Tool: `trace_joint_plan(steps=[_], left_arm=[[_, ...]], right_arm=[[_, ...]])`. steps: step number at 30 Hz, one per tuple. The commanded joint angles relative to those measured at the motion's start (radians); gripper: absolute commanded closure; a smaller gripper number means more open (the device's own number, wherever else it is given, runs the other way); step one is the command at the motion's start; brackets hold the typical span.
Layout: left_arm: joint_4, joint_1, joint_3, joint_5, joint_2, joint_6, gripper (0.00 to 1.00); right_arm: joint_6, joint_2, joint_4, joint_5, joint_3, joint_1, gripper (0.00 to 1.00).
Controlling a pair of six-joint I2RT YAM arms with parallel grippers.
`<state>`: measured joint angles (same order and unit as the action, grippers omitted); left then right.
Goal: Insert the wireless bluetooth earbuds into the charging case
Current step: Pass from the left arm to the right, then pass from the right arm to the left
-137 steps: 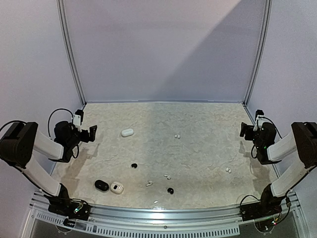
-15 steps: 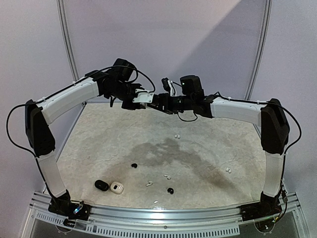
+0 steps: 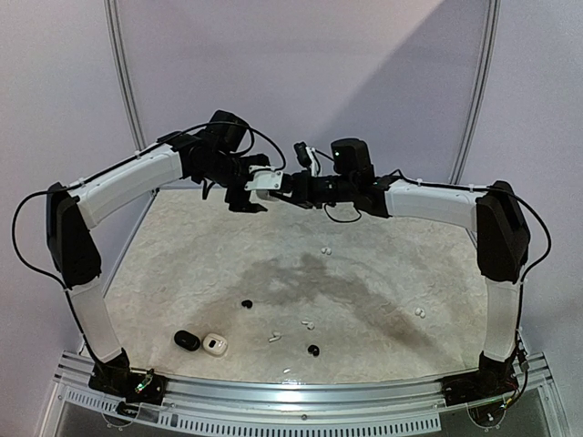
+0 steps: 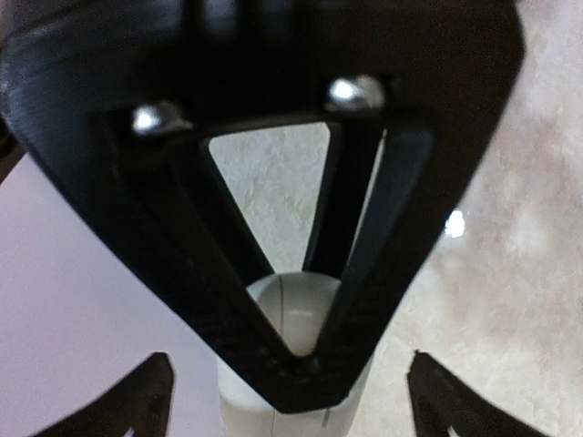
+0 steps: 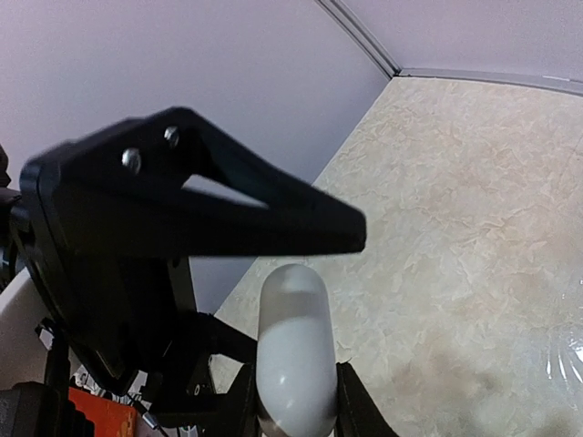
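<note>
**A:** Biggest first?
**B:** The table point(image 3: 410, 264), pale and mottled. Over its far half reach the left arm point(image 3: 127, 177) and the right arm point(image 3: 433, 202), their wrists meeting high in the air.
**A:** And the grippers?
**B:** The left gripper point(image 3: 255, 188) and the right gripper point(image 3: 285, 187) face each other tip to tip, with a white case point(image 3: 265, 180) between them, clear of the table. The right fingers point(image 5: 239, 405) pinch its sides. The left fingers point(image 4: 146, 405) stand wide, with a gap on each side of it.
**A:** Other cases?
**B:** A black case point(image 3: 187, 340) lies by the near-left edge, and a pale case point(image 3: 215, 344) just beside it.
**A:** The buds?
**B:** Loose on the table, well apart from the held case. The white buds point(image 3: 325, 250) are scattered over the middle and right. The black buds point(image 3: 246, 303) lie nearer the front.
</note>
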<state>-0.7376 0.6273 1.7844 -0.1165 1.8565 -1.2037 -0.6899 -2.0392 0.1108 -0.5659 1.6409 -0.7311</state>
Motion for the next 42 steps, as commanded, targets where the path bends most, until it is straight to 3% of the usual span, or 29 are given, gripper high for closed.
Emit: trace_joint_plan(steps=[1,4,7,10,12,14,16,18,24,28,32,36,42], left_arm=[[-0.053,-0.034,0.025,-0.128,-0.049,0.173,0.01],[-0.214,-0.134,0.100,-0.416,-0.060,0.323,0.01],[-0.356,-0.264,0.072,-0.833,-0.102,0.413,0.01],[-0.342,-0.305,-0.059,-1.012,-0.199,0.452,0.01],[-0.216,-0.290,-0.175,-0.998,-0.289,0.537,0.02],[0.089,-0.269,-0.338,-0.906,-0.397,0.793,0.06],[0.334,-0.262,-0.483,-0.870,-0.499,0.951,0.14],[0.457,-0.243,-0.554,-0.839,-0.560,1.009,0.25],[0.610,-0.210,-0.556,-0.895,-0.513,1.119,0.31],[0.865,-0.187,-0.606,-0.959,-0.493,1.227,0.34],[0.915,-0.161,-0.614,-1.000,-0.460,1.247,0.45],[1.055,-0.136,-0.627,-1.006,-0.441,1.322,0.49],[1.055,-0.122,-0.625,-1.029,-0.426,1.315,0.64]], right_arm=[[0.054,0.006,0.000,-0.042,0.004,-0.008,1.00],[0.152,0.073,-0.019,-0.042,-0.037,-0.009,1.00],[0.269,0.168,0.044,-0.056,-0.139,-0.009,1.00],[0.385,0.270,0.122,-0.080,-0.228,-0.013,1.00],[0.462,0.318,0.135,-0.073,-0.258,-0.023,1.00],[0.543,0.356,0.131,-0.064,-0.261,-0.036,1.00],[0.592,0.381,0.126,-0.060,-0.251,-0.046,1.00],[0.630,0.392,0.126,-0.061,-0.239,-0.056,1.00],[0.714,0.391,0.131,-0.100,-0.193,-0.088,1.00],[0.745,0.382,0.134,-0.120,-0.178,-0.099,1.00],[0.747,0.378,0.144,-0.116,-0.176,-0.106,1.00],[0.753,0.367,0.140,-0.113,-0.165,-0.112,1.00],[0.741,0.355,0.144,-0.108,-0.155,-0.114,1.00]])
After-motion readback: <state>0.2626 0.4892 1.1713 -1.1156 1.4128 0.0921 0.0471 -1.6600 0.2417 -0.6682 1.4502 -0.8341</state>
